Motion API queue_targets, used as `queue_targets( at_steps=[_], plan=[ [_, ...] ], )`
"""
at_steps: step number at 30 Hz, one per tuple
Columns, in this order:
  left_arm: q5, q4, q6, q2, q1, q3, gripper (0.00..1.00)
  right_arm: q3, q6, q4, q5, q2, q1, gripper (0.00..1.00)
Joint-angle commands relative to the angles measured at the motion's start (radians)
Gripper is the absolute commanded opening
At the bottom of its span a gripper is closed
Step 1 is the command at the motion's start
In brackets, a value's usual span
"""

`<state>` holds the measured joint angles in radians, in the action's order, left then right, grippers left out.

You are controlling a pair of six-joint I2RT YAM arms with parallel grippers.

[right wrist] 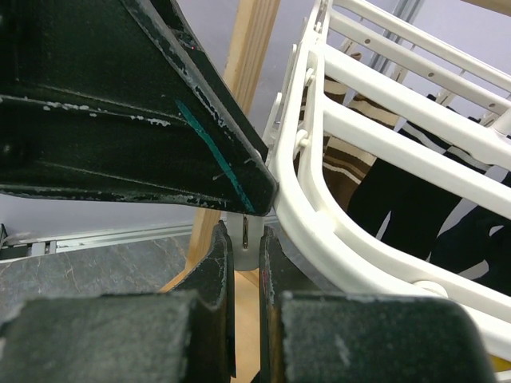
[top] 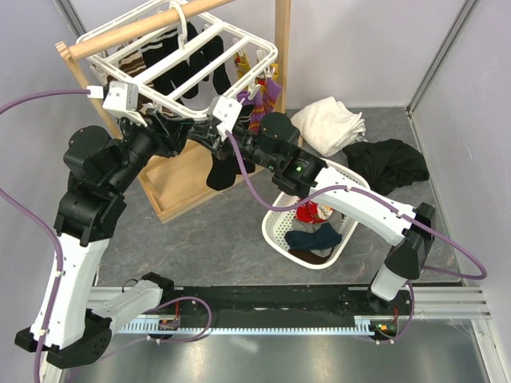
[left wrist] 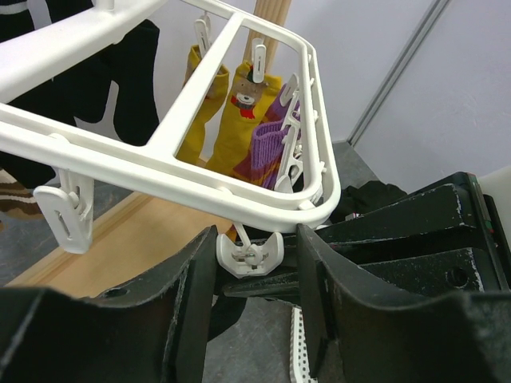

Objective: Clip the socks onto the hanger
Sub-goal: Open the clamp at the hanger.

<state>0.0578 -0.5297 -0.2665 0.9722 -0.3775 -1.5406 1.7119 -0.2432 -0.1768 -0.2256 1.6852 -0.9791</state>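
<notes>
1. The hanger (top: 176, 100) hangs by its hook from the rod of the wooden stand (top: 136, 28), at the far left of the bench (top: 223, 231); the stand's base lies on the bench below it.
2. Clipped socks (top: 185, 70) hang under the hanger's frame; more hang at its right end.
3. The basket (top: 275, 231) stands right of the stand's base and nearer the arms; the socks (top: 313, 212) lie in it.
4. One cloth heap (top: 327, 124) lies behind the basket; a second cloth heap (top: 391, 163) lies just right of the first.
5. The left gripper (left wrist: 255, 235) and the right gripper (right wrist: 245, 235) are side by side at the hanger's near rim; a clip peg (left wrist: 249, 255) hanging from that rim sits between the left jaws.
</notes>
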Motion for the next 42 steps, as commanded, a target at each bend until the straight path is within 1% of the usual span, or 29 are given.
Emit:
queue_targets(
  at_steps=[1,5,18,21,25,28,34,38,40,41,42],
  plan=[
    [0.001,0.016,0.085,-0.001,0.003,-0.016,0.51,0.049,-0.013,-0.007,-0.012,0.008,-0.016,0.0],
    [0.011,0.01,0.095,-0.003,0.002,-0.016,0.51,0.052,-0.018,-0.004,-0.009,0.008,-0.021,0.0],
    [0.002,-0.01,0.11,-0.004,0.002,-0.016,0.61,0.057,-0.027,0.005,-0.004,0.007,-0.03,0.0],
    [0.0,-0.01,0.11,-0.006,0.003,-0.015,0.6,0.058,-0.03,0.008,-0.003,0.005,-0.03,0.0],
    [-0.003,-0.01,0.116,-0.007,0.002,-0.012,0.54,0.057,-0.03,0.01,-0.001,0.007,-0.035,0.0],
    [-0.006,-0.013,0.122,-0.01,0.003,-0.006,0.53,0.058,-0.031,0.01,-0.001,0.007,-0.036,0.0],
    [-0.007,-0.019,0.131,-0.012,0.002,0.002,0.47,0.061,-0.034,0.011,0.002,0.01,-0.038,0.0],
    [-0.012,-0.019,0.133,-0.015,0.003,0.01,0.36,0.061,-0.03,0.011,0.003,0.007,-0.038,0.0],
    [-0.019,-0.018,0.133,-0.018,0.002,0.01,0.32,0.061,-0.027,0.01,0.002,0.004,-0.038,0.0],
    [-0.021,-0.019,0.133,-0.02,0.003,0.01,0.27,0.057,-0.021,0.005,0.0,0.001,-0.038,0.05],
    [-0.022,-0.018,0.131,-0.018,0.003,0.01,0.25,0.052,-0.018,0.003,0.0,-0.002,-0.038,0.07]
  ],
)
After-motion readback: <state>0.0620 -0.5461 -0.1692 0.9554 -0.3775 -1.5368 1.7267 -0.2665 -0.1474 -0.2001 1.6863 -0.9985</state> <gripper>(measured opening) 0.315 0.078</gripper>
